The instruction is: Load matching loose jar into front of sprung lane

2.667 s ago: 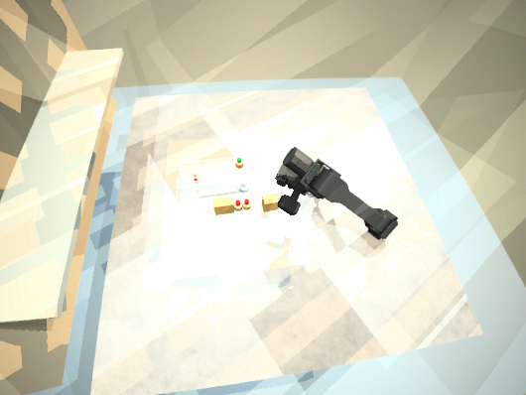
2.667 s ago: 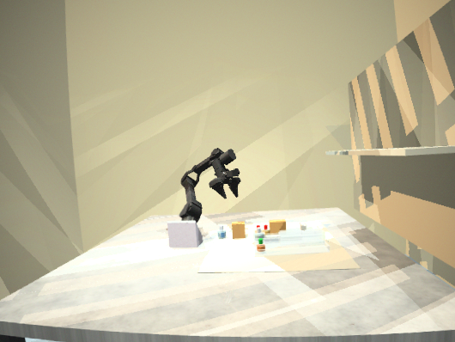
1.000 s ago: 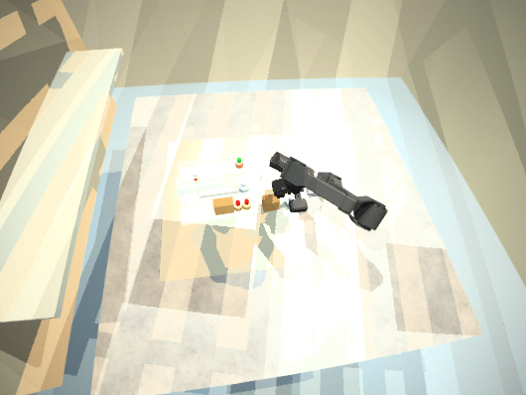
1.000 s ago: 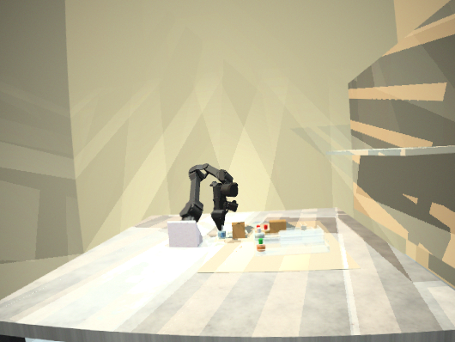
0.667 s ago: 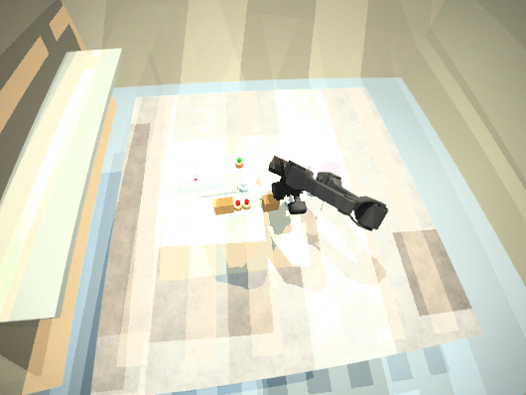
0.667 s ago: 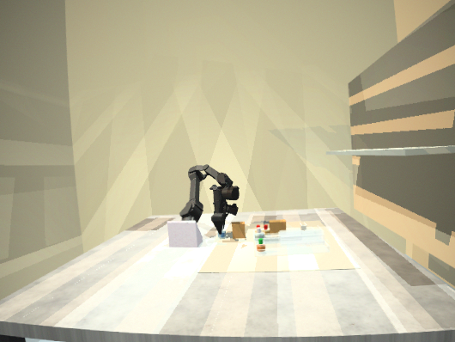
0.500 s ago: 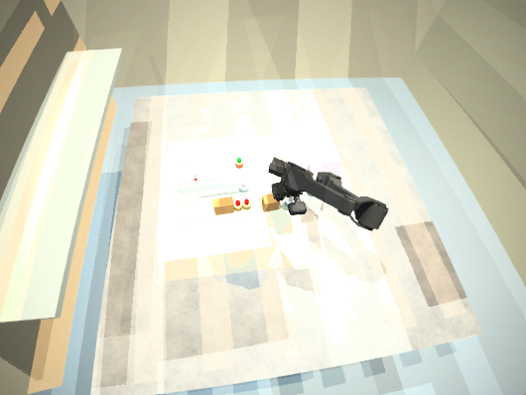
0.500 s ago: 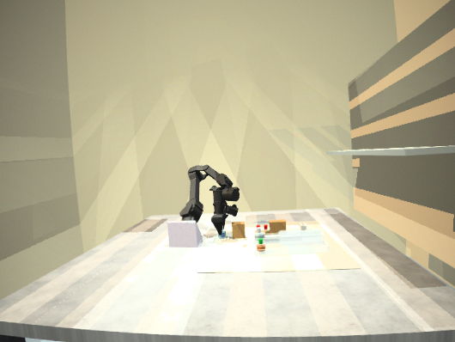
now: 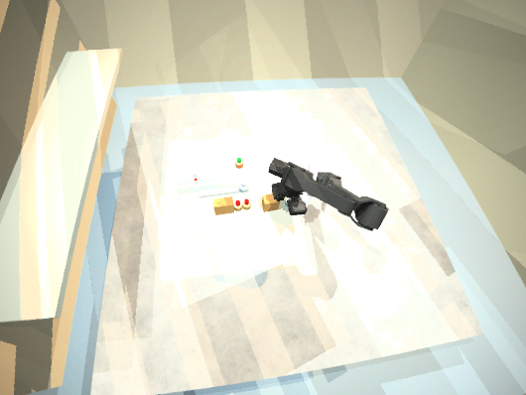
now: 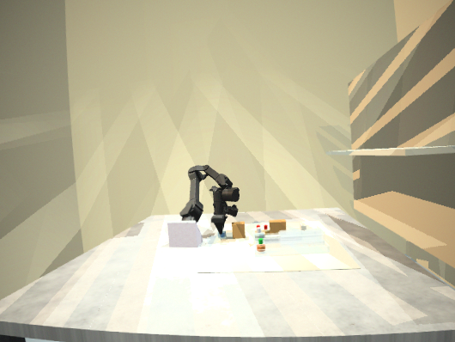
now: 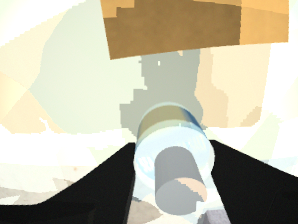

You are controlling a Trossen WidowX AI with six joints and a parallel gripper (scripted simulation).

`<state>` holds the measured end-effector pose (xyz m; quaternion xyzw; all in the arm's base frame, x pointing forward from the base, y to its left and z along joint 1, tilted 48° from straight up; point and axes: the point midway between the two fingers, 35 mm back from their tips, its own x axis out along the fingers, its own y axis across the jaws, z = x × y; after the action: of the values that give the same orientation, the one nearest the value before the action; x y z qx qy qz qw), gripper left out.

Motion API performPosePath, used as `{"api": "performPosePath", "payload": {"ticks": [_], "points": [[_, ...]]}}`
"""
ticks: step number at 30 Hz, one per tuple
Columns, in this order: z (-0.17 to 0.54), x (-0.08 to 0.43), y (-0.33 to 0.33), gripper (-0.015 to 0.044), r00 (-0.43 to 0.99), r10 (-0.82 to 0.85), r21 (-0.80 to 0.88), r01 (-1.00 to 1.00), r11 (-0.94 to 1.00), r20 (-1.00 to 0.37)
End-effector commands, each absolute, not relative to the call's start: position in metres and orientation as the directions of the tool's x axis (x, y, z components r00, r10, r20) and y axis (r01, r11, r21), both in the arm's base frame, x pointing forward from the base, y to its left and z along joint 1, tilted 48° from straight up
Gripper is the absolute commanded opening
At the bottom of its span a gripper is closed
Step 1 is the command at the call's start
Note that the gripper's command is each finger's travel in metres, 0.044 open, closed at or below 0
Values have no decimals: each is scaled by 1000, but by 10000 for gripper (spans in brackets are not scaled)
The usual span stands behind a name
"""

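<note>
A clear bluish jar with a grey-white lid stands upright on the table. My gripper points down around it, and its black fingers meet the jar on both sides in the wrist view; it is shut on this jar. The clear sprung lane lies left of the gripper in the top view. A pale jar stands at the lane's gripper-side end. The pusher plate and the low front stop are too washed out to make out.
A wooden block stands close beside the held jar. Another block stands by two red-lidded jars. An orange jar with a green lid stands across the lane. A pale box stands near the arm.
</note>
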<state>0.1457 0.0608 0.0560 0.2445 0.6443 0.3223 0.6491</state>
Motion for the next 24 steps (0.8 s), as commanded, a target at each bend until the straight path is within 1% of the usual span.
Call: {"api": "performPosePath", "payload": {"ticks": [1, 4, 13, 24], "points": [[57, 146, 61, 78, -35, 735, 735, -99, 671, -677], [64, 150, 53, 0, -25, 730, 728, -95, 679, -683], [95, 159, 20, 0, 5, 710, 707, -77, 703, -704], [130, 157, -12, 0, 28, 696, 694, -59, 718, -718]]}}
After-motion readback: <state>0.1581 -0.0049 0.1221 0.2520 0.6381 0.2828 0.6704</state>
